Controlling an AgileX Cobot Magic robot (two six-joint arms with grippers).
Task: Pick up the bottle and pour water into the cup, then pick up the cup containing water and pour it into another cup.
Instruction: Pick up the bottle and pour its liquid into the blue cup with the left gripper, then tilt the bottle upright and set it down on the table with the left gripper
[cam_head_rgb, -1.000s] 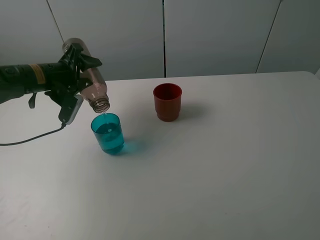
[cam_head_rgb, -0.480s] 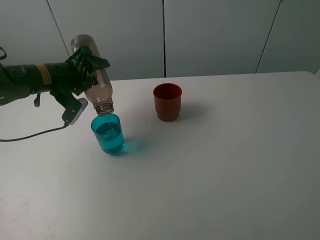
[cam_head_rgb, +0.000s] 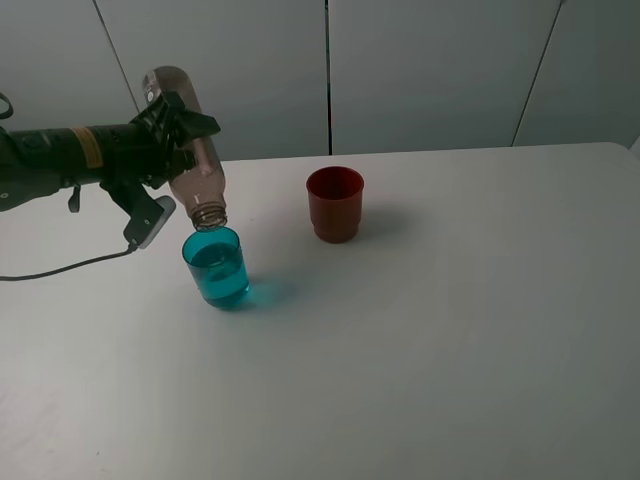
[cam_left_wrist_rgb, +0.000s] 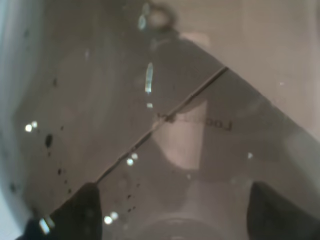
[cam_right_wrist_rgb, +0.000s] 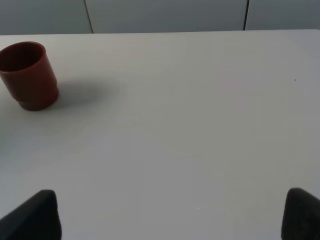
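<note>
Step in hand: pouring from the tall, slim, grey-brown tinted clear plastic bottle (cam_head_rgb: 201, 183) into the translucent teal-blue plastic tumbler (cam_head_rgb: 217, 268), by my reading.
Bottle: at the far left, tilted steeply, open neck down and just above the tumbler's rim, not touching it.
Left gripper (cam_head_rgb: 183, 125): fingers clamped round the bottle's body, above its middle.
Right gripper (cam_right_wrist_rgb: 167, 220): fingertips wide apart with nothing between them, over bare table well right of the cups.
Tumbler: upright, left of centre, looks partly filled. No stream can be made out.
Doing it well: centre the neck over the tumbler's mouth and change the tilt slowly. The tumbler is light, so a knock from the neck could tip it.
When to stop: short of the brim, since this tumbler is the one to lift and pour next.
Opaque dark red plastic cup (cam_head_rgb: 335, 205): upright, right of and farther back than the tumbler, well apart from it.
Surface: plain white table (cam_head_rgb: 450, 330), matte. A dark cable (cam_head_rgb: 70, 270) trails at its left edge.
Room: grey panelled wall (cam_head_rgb: 430, 70) behind the far edge.
</note>
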